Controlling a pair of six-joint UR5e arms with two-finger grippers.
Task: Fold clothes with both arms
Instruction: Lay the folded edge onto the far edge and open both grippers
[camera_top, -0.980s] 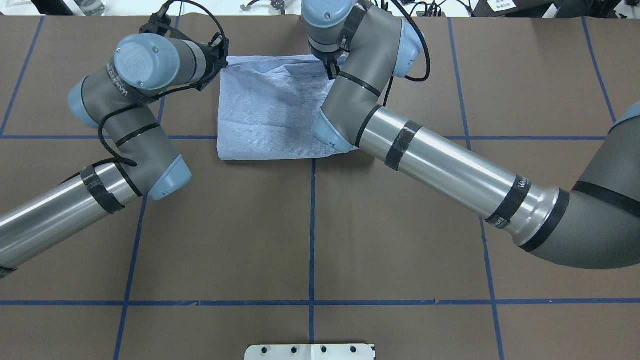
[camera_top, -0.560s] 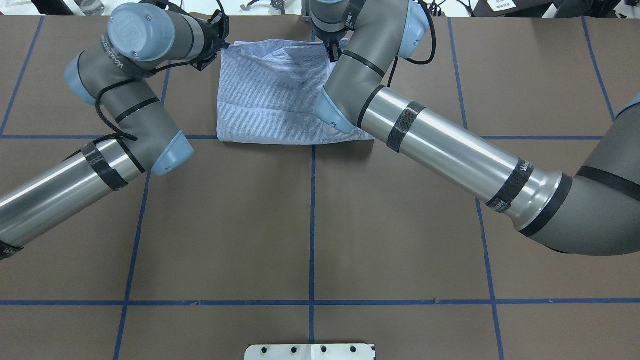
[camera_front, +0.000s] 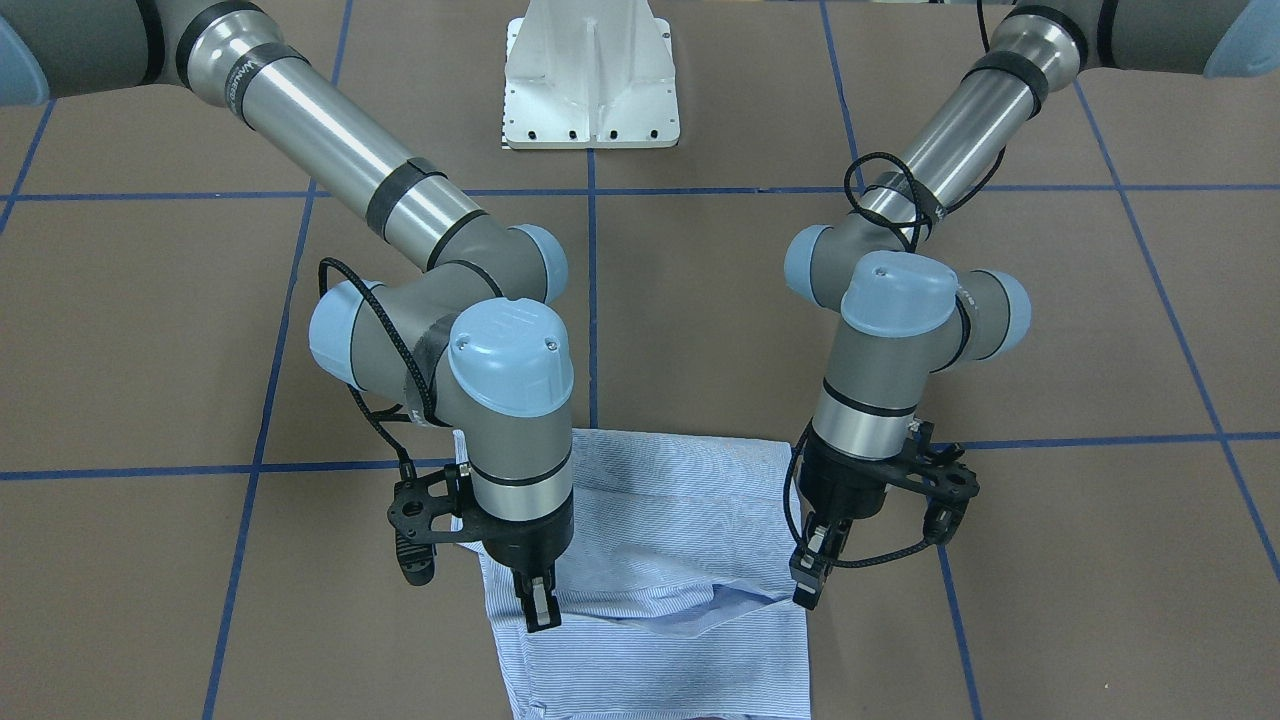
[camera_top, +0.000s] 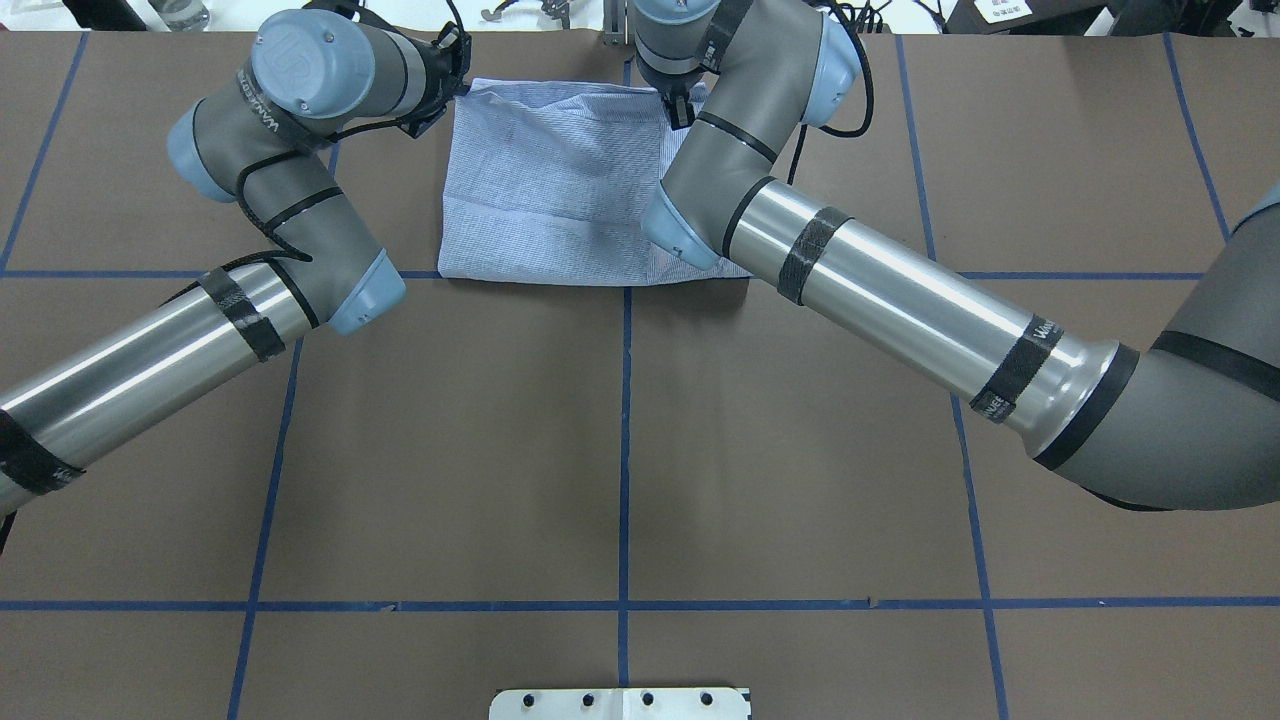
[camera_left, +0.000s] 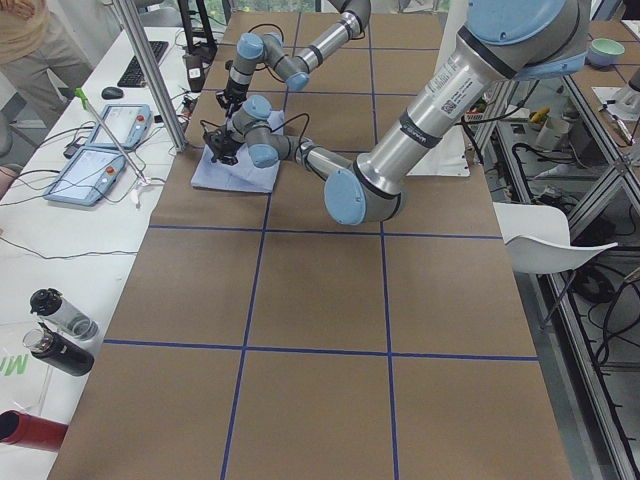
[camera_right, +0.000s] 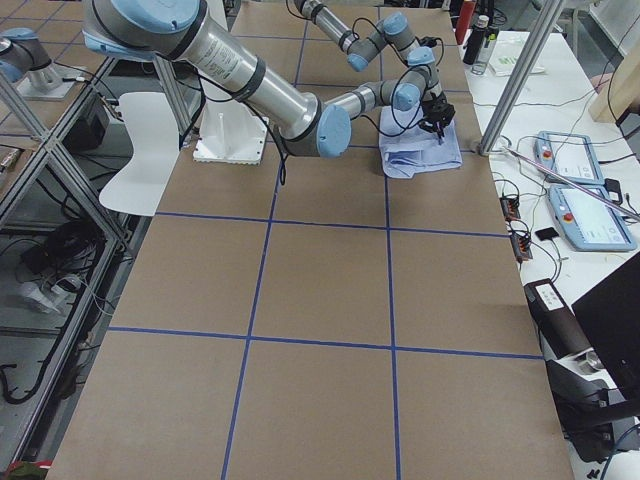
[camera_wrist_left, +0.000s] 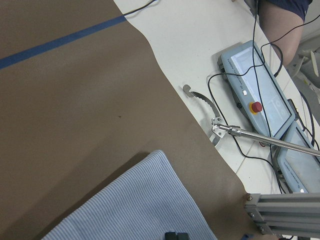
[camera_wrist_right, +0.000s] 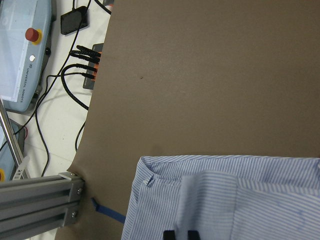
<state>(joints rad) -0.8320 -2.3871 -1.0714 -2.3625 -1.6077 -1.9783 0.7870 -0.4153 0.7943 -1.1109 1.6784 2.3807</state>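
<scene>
The clothes are one light-blue striped shirt (camera_top: 550, 180), folded into a rectangle near the table's far edge (camera_front: 650, 540). Its near edge lies along a blue tape line. My left gripper (camera_front: 810, 590) is at the shirt's far corner on my left side, fingers together on the fabric edge (camera_wrist_left: 176, 235). My right gripper (camera_front: 538, 608) points down on the shirt's far part on my right side, shut on a strip of cloth (camera_wrist_right: 181, 234). Between the two grippers the top layer bulges in a raised fold (camera_front: 690, 610). The right arm's wrist hides part of the shirt's right side in the overhead view.
Just beyond the shirt, the brown table cover ends (camera_wrist_left: 200, 135). Teach pendants (camera_wrist_left: 260, 105), cables and an aluminium post (camera_wrist_right: 40, 200) lie past that edge. The white pedestal base (camera_front: 590, 80) stands at the robot's side. Blue tape lines (camera_top: 625, 450) grid the table.
Both grippers moved away from the robot toward the far edge, drawing the shirt with them. Its near edge slid up to the tape line. The left arm then shifted slightly right.
</scene>
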